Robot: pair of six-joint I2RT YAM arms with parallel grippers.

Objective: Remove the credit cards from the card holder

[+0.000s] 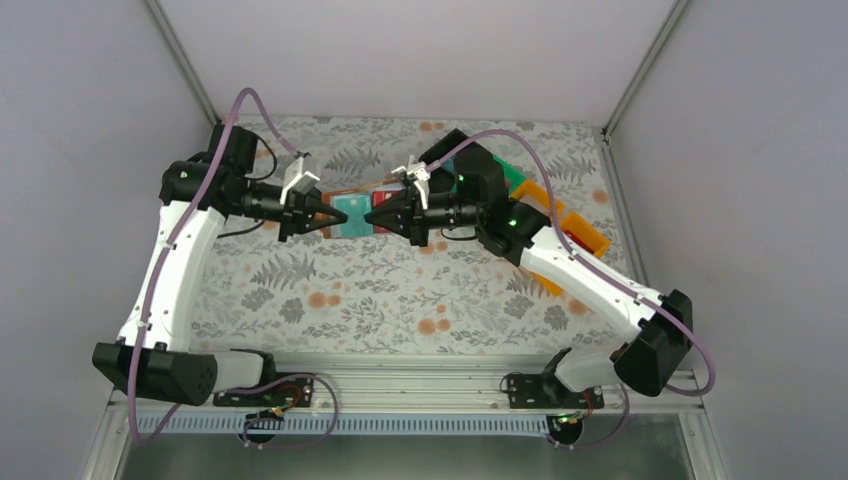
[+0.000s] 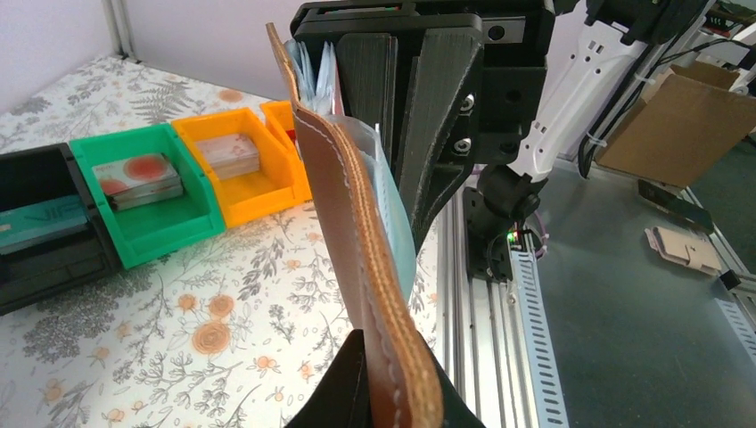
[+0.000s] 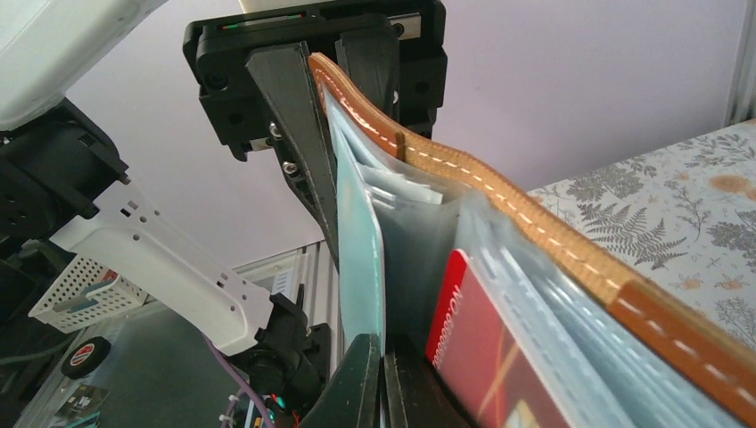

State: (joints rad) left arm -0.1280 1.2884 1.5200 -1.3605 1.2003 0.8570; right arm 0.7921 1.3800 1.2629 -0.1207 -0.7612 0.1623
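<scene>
The brown card holder (image 2: 357, 223) hangs open in the air between my two grippers. My left gripper (image 1: 322, 216) is shut on its stitched brown edge, as the left wrist view (image 2: 392, 392) shows. My right gripper (image 1: 372, 215) is shut on the end of a teal credit card (image 3: 357, 241) that stands in the pale inside pockets; its fingertips (image 3: 361, 383) pinch the card's edge. A red credit card (image 3: 472, 357) sits in a clear slot beside it. The teal card (image 1: 350, 212) and red card (image 1: 382, 212) show from above.
A black bin (image 2: 36, 223), a green bin (image 2: 143, 187) and an orange bin (image 2: 236, 160) stand in a row at the table's back right, with cards in them. Grey walls close in the back and both sides. A metal rail (image 1: 400, 385) runs along the near edge.
</scene>
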